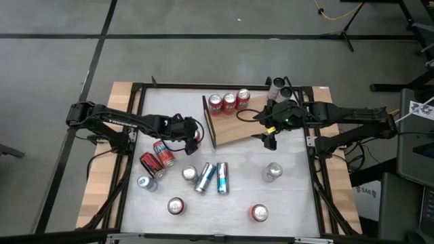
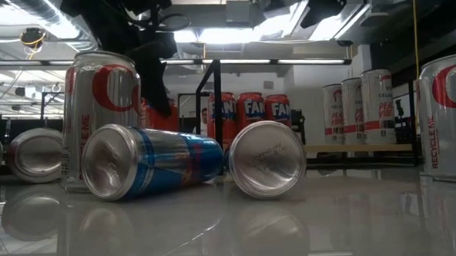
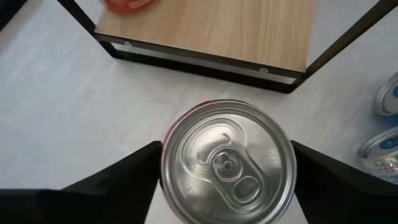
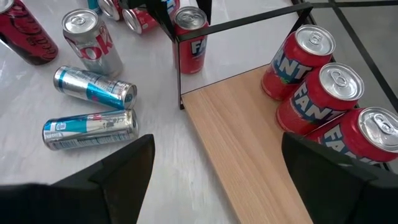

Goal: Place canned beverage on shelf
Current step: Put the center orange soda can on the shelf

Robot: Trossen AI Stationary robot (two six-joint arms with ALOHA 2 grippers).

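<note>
The red can [image 3: 228,163] stood upright on the worktop just beside the shelf [image 3: 214,28], between the left gripper [image 3: 227,180]'s part-closed jaws. Smooth, rigid, probably slippery; best gripped mid-body. Right gripper [image 4: 214,180] hovered open over the shelf.

High view looks straight down on the worktop [image 1: 224,210]; low view looks level across it. Wrist views look closely down; all share the shelf [image 1: 239,127].

Grey floor [image 1: 54,74], perhaps concrete; bright ceiling lights [image 2: 231,34].
</note>
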